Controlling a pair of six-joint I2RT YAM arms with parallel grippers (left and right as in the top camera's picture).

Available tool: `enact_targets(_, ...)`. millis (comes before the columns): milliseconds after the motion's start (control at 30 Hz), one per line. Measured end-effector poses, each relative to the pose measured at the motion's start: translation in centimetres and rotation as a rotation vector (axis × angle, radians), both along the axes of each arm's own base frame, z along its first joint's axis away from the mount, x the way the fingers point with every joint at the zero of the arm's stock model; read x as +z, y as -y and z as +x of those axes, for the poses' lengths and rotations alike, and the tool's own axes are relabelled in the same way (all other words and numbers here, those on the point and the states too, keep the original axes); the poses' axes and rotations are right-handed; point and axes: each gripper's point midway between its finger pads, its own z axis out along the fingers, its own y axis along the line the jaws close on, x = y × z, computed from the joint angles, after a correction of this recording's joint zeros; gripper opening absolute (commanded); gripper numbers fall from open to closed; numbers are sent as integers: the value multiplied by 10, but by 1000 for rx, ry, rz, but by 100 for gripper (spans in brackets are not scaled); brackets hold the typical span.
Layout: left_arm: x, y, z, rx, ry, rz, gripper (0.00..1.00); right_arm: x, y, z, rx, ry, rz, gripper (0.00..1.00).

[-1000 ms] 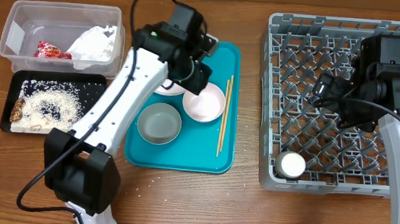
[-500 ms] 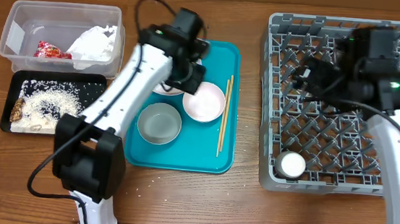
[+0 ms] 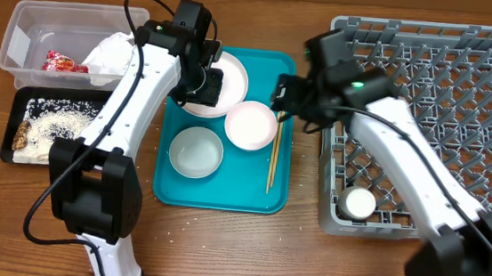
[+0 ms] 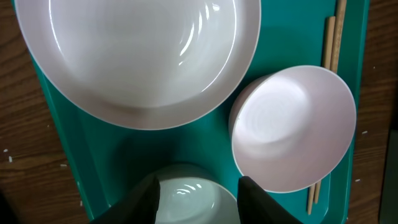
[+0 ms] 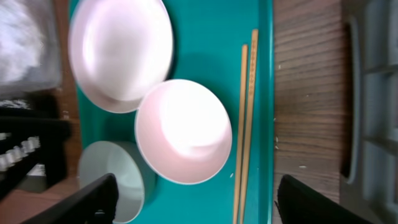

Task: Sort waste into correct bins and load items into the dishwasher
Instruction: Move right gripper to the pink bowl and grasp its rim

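You have the left claw (image 4: 196,200) standing apart by the pale bowl (image 4: 189,186), and the right claw (image 5: 198,202) spread wide above the pinkish bowl (image 5: 183,130) and chopsticks (image 5: 246,124)

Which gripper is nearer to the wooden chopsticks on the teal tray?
Right. The right gripper hangs beside the far end of the chopsticks; the left gripper is over the white plate, beyond the bowl.
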Motion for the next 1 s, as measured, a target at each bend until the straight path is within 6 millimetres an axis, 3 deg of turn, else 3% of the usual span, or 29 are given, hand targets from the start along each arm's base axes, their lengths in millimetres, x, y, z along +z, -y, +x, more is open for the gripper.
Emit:
enact_targets(133,0,-12,6,46,11,1,39,-36,-12,2,-15,-59,-38,68)
enact_targets(200,1,-23,9,87,8,-1,33,-51,-15,1,-27,-88,-56,66)
enact_targets(300,4,-45,3,139,-35,12,33,-72,-16,1,-43,-125,-83,63)
enact_targets(367,14,-58,2,166,-41,23,34,-84,-14,1,-51,-147,-101,58)
enact_targets(500,59,-82,21,224,52,26,39,-106,-13,1,-62,-183,-124,40)
enact_targets(533,62,-83,22,227,62,26,40,-107,-14,1,-60,-184,-124,37)
enact_targets(600,78,-95,29,254,105,32,54,-113,-13,1,-65,-195,-129,31)
enact_targets(767,96,-132,36,334,164,58,73,-119,-13,1,-59,-200,-140,7)
enact_targets(867,95,-154,35,383,163,80,100,-119,-13,3,-64,-196,-137,4)
enact_targets(1000,95,-183,31,445,163,125,100,-118,-14,5,-54,-181,-139,4)
